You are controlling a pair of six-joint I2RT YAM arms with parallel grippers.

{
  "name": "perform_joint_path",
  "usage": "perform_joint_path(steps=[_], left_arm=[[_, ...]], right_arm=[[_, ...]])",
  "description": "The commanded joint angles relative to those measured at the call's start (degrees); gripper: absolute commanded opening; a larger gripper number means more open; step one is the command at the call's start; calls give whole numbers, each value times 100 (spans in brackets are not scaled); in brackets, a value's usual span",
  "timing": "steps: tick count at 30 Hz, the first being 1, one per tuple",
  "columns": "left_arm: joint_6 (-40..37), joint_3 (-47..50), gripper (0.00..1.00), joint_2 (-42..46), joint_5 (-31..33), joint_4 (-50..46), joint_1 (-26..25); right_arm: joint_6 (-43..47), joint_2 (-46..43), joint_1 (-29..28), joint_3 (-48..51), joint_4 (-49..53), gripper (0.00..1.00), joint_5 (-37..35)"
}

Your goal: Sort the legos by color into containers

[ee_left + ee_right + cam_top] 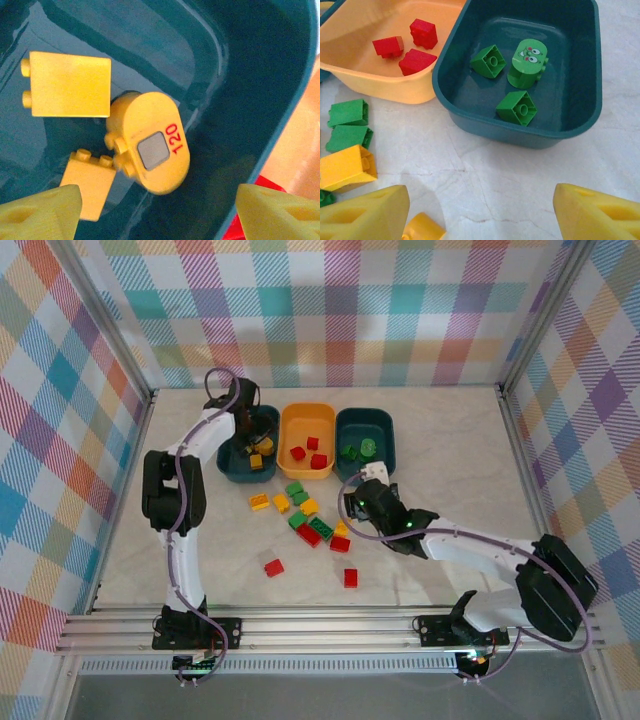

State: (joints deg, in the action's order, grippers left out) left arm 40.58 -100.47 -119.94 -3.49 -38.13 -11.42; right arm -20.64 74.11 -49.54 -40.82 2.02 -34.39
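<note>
My left gripper [160, 215] [250, 437] hangs open inside the left dark teal container [260, 75] [232, 465], with nothing between its yellow fingertips [40, 210]. Three yellow legos lie on that container's floor, among them a rounded one marked 120 [150, 142]. My right gripper [480, 215] [356, 502] is open over bare table in front of the right teal container [520, 132] [388, 440], which holds three green legos [516, 107]. A yellow lego [422, 230] lies by its left finger. The orange-yellow container [380, 82] [307, 415] holds three red legos [416, 61].
Loose legos lie in the middle of the table: green [320, 528], yellow [259, 502] and red [309, 535], plus two red ones [273, 567] nearer the front. Two green [348, 112] and one yellow [346, 167] lie left of my right gripper. Checkered walls surround the table.
</note>
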Motion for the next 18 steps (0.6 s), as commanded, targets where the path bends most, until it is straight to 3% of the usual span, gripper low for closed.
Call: perform_joint_path(steps=[1, 6, 12, 18], left_arm=[[-50, 295, 85, 914, -108, 127, 40], [247, 2446, 90, 2686, -285, 1386, -39], [650, 5472, 93, 4619, -304, 2493, -128], [790, 7085, 93, 5999, -419, 2456, -195]], right_arm=[[-478, -447, -142, -210, 849, 76, 109], [-1531, -684, -660, -174, 1850, 76, 364], [-3045, 50, -1604, -374, 2947, 76, 527], [-3787, 850, -2016, -609, 3205, 75, 1088]])
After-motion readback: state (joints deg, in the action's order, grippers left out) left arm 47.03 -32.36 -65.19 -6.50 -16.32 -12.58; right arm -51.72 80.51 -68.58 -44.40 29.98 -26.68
